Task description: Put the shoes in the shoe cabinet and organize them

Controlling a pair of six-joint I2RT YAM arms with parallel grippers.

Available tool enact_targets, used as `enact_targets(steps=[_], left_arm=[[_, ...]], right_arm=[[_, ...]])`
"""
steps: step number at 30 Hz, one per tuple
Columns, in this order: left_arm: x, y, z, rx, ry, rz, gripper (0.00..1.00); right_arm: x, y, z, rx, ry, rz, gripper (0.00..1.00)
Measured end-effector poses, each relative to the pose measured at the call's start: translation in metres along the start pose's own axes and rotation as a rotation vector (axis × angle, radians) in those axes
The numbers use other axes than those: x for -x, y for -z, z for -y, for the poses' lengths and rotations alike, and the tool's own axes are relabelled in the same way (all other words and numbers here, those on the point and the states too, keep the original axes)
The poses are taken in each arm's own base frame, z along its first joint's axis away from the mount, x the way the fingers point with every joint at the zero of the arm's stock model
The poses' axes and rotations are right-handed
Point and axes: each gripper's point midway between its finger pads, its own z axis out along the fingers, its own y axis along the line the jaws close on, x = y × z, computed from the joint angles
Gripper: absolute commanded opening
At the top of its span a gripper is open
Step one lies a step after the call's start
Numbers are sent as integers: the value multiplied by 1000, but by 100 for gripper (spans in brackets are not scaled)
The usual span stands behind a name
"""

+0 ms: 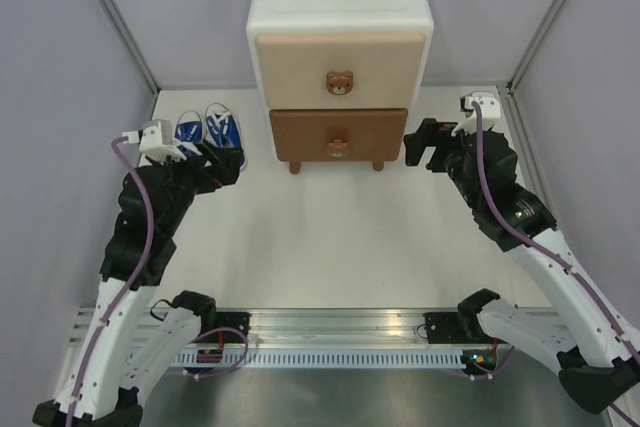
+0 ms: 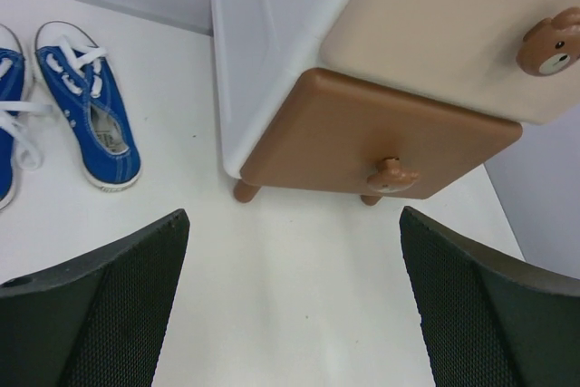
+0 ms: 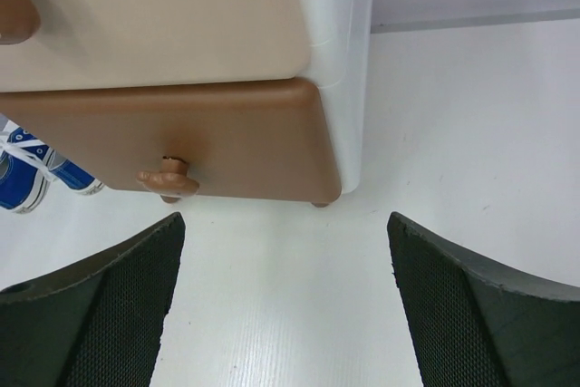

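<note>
The white shoe cabinet point(image 1: 340, 7) stands at the back centre, with a beige upper drawer point(image 1: 340, 65) and a brown lower drawer point(image 1: 338, 134), both shut, each with a bear knob. A pair of blue sneakers point(image 1: 210, 134) with white laces sits on the table left of it, also in the left wrist view point(image 2: 88, 104). The green pair is out of view. My left gripper point(image 1: 222, 165) is open and empty, just in front of the blue shoes. My right gripper point(image 1: 422, 147) is open and empty, beside the cabinet's right front corner. The cabinet also shows in the right wrist view point(image 3: 181, 138).
Grey walls close in the white table point(image 1: 330, 247) on left, right and back. A metal rail point(image 1: 330, 332) runs along the near edge between the arm bases.
</note>
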Motion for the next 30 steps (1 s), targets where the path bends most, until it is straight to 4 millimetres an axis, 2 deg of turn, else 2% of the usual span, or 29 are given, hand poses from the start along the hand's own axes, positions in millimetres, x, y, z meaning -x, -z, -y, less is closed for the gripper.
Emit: enact_targets(steps=[5, 9, 13, 17, 25, 30], left_arm=[[-5, 40, -16, 45, -46, 24, 100], [-18, 53, -34, 97, -68, 21, 100], [-43, 51, -50, 144, -75, -39, 100], [-64, 45, -62, 183, -87, -108, 100], [-84, 41, -79, 233, -111, -150, 100], [-95, 41, -89, 264, -121, -164, 100]], right_arm=[[-6, 1, -3, 13, 11, -43, 95], [7, -4, -19, 44, 14, -43, 95], [24, -6, -59, 103, 28, -18, 95], [27, -13, -101, 151, 48, -19, 94], [31, -42, -149, 91, 77, 5, 91], [42, -59, -163, 14, 83, 41, 91]])
